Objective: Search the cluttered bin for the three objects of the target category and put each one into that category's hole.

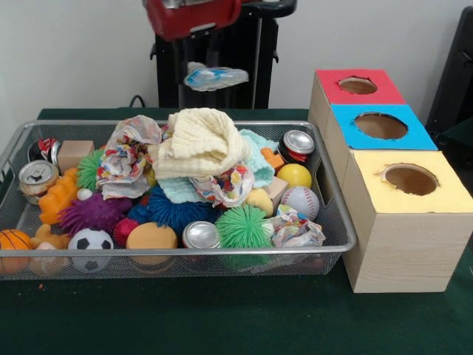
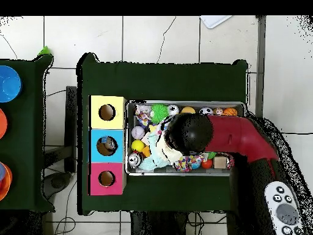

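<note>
Three holes are facing you in the front view: red [image 1: 358, 85], blue [image 1: 380, 125] and yellow [image 1: 411, 179]. You are seeing the tool [image 1: 214, 77] hanging above the bin [image 1: 336, 222], gripping a crumpled wrapper [image 1: 222, 78]. From overhead the arm [image 2: 238, 136] is hiding it, yet something is showing inside the blue hole.

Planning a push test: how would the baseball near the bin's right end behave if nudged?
The baseball is round, so it would likely roll. It sits wedged among a yellow ball, a wooden block and crumpled paper, so probably not far. It looks firm, unlikely to deform.
</note>
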Controlling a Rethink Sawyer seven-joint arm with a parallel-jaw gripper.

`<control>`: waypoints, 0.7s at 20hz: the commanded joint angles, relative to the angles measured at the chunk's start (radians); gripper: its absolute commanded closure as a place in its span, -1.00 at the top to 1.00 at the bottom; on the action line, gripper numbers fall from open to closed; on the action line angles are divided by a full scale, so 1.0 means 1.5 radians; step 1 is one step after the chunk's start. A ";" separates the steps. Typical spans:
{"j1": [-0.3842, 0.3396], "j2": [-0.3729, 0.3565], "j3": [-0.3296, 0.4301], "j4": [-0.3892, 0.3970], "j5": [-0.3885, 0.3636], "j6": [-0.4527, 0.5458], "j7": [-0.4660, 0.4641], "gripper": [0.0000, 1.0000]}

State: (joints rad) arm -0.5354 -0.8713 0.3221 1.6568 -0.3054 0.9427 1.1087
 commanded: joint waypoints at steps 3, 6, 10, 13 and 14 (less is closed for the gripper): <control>0.078 -0.007 -0.089 0.019 0.100 0.144 0.313 -1.00; 0.102 -0.002 -0.091 0.000 0.131 0.156 0.349 -1.00; 0.129 0.005 -0.098 -0.025 0.155 0.175 0.385 -1.00; 0.147 0.002 -0.105 -0.029 0.172 0.190 0.409 -1.00; 0.154 0.003 -0.106 -0.034 0.177 0.198 0.420 -1.00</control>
State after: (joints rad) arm -0.3346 -0.8789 0.2059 1.6329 -0.1040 1.1174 1.4211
